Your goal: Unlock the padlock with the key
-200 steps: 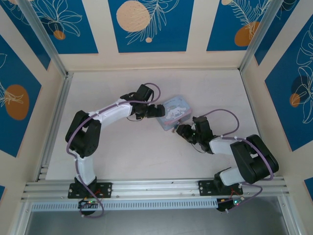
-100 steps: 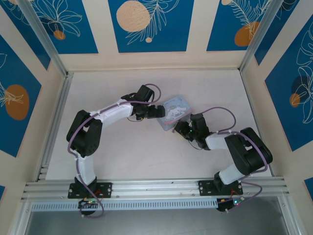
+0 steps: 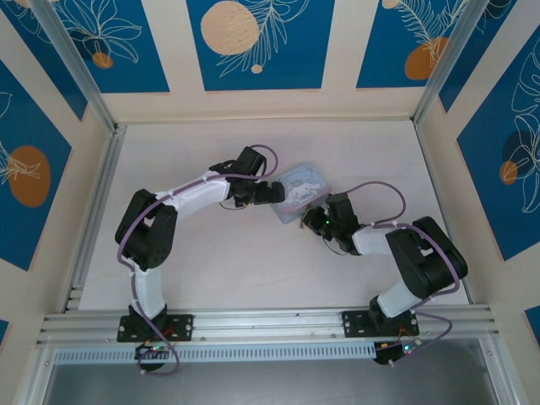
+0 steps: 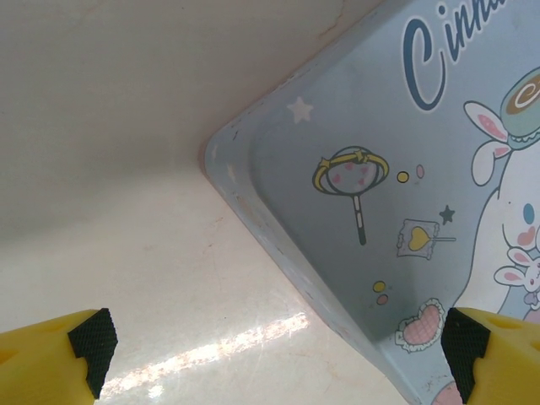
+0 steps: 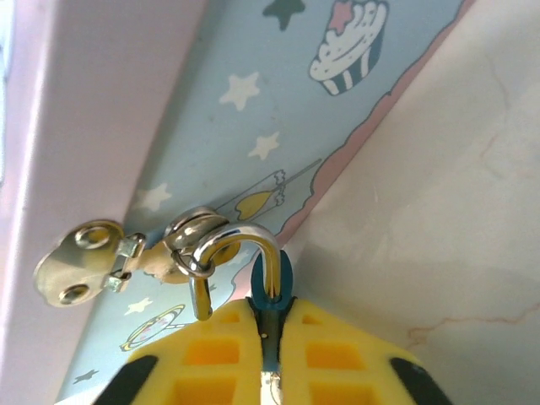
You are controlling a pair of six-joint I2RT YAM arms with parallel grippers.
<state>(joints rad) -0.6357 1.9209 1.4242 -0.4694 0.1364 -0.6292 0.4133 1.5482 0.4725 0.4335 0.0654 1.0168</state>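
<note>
The padlock (image 5: 272, 291) has a blue body and a silver shackle (image 5: 240, 239) that passes through the ring of the tin box's hasp (image 5: 84, 266). My right gripper (image 5: 270, 319) is shut on the blue body, its yellow fingers pressed to both sides. The shackle's other end shows free beside the left finger. From above, the right gripper (image 3: 314, 221) sits at the near side of the light blue cartoon-printed tin box (image 3: 302, 192). My left gripper (image 4: 278, 342) is open, with the box's corner (image 4: 253, 181) ahead of it and one pad over the lid. The key is out of view.
The tin box (image 4: 405, 169) lies on the pale table (image 3: 211, 261) between the two arms. Side rails and patterned walls (image 3: 253, 42) close the workspace in. The left gripper (image 3: 274, 192) is at the box's left end.
The right gripper has closed onto the padlock's body and its arm has shifted slightly left toward the box. The left arm has not moved.
</note>
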